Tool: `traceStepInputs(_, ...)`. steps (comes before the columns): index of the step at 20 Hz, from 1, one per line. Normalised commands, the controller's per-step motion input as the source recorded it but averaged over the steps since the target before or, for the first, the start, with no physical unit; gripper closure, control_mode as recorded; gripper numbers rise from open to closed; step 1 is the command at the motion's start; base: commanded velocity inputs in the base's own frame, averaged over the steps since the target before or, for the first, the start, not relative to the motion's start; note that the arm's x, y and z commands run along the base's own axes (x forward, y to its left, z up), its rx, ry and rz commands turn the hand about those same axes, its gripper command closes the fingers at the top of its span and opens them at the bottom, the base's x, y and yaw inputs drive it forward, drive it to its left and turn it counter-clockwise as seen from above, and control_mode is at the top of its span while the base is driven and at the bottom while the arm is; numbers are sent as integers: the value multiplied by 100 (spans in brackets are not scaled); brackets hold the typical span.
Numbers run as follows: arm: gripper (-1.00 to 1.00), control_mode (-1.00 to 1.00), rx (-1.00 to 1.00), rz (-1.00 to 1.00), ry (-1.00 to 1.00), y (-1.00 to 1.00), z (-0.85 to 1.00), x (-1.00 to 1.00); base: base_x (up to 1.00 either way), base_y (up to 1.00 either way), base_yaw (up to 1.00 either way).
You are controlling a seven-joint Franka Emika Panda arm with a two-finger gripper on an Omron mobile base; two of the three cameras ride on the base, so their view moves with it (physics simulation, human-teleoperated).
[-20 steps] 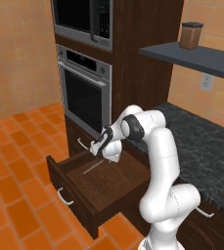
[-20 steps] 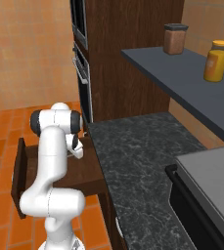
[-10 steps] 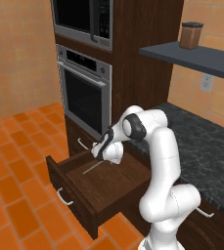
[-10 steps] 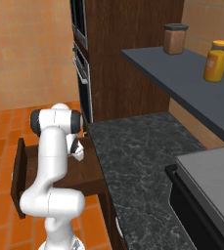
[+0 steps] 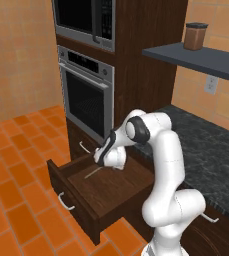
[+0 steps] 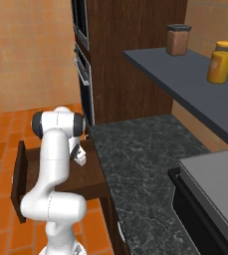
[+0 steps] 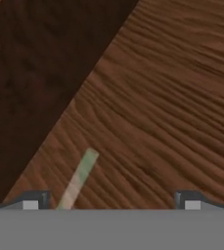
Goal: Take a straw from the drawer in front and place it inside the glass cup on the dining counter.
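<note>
The dark-brown drawer stands pulled open below the worktop, its wooden floor bare apart from the straw. The straw is a thin pale stick lying flat on that floor. My gripper hangs just above it, fingers pointing down into the drawer, open and holding nothing. In the hand view the straw runs up from between the two fingertips, nearer the left one, with the gripper spread wide around it. From the right side the gripper sits low inside the drawer. The glass cup and the dining counter are out of view.
A steel-fronted oven and a microwave rise right behind the drawer. The dark speckled worktop lies to the right, under a shelf holding a brown jar and a yellow jar. Orange tiles cover the floor.
The hand has sunk a little lower toward the drawer floor and the straw. The jaws have stayed wide open and the straw has not moved.
</note>
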Motion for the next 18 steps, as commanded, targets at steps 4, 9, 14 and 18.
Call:
traceStepInputs(4,-100,-100,5,9,0,0,0,1,0,0,0)
traceStepInputs(9,-100,-100,1,8,0,0,-2,33,0,0,0)
traceStepInputs(14,-100,-100,-5,8,0,8,-24,19,0,0,0)
traceStepInputs(18,-100,-100,-4,9,3,30,-9,0,0,0,0)
